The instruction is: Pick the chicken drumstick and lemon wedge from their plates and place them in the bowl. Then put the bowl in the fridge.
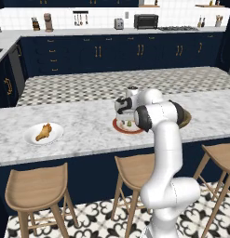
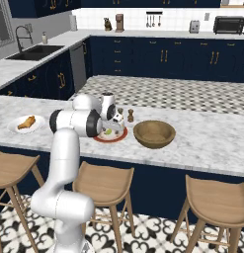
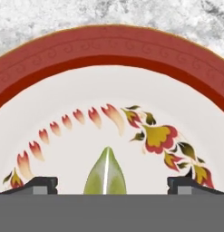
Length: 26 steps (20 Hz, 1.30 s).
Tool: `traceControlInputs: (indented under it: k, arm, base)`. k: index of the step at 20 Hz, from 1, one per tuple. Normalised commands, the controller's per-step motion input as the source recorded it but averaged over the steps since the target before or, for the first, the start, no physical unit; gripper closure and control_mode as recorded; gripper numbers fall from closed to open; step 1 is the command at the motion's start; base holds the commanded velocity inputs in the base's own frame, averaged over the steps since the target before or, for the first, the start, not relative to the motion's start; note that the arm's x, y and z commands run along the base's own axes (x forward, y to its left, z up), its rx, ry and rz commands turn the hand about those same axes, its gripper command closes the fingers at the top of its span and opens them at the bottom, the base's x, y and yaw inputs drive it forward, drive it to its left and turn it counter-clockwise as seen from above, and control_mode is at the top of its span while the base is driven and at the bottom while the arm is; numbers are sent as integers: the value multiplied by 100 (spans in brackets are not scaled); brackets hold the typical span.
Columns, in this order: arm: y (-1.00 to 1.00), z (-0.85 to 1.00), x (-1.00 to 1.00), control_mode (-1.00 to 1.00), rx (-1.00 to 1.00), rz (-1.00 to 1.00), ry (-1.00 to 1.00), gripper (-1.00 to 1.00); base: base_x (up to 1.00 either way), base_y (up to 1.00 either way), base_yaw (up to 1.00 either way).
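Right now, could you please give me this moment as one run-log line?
end effector: open, straddling lemon wedge | red-rimmed plate: holds wedge | drumstick: on white plate | bowl: empty

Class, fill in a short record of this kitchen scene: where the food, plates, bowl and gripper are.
drumstick: on the white plate, far from the arm
lemon wedge: on the red-rimmed plate
bowl: on the counter beside the red-rimmed plate, nothing in it
gripper: low over the lemon wedge, jaws apart on either side of it
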Motion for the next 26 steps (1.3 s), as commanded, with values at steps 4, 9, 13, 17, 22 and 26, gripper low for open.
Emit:
traceControlInputs:
  k: [4, 9, 13, 17, 22, 26]
  arm:
    - [0, -58, -33, -100, 0, -15, 0, 100]
    - [0, -28, -22, -100, 0, -15, -4, 100]
    - [-3, -7, -36, -100, 0, -16, -5, 100]
    - [-48, 49, -37, -100, 2, -12, -8, 100]
    - [-91, 88, -53, -100, 6, -2, 0, 100]
    - [-95, 64, -19, -100, 2, 0, 0, 100]
  base:
    - [0, 0, 0]
    - [0, 0, 0]
    - [0, 0, 0]
    - [0, 0, 0]
    - [0, 0, 0]
    - [0, 0, 0]
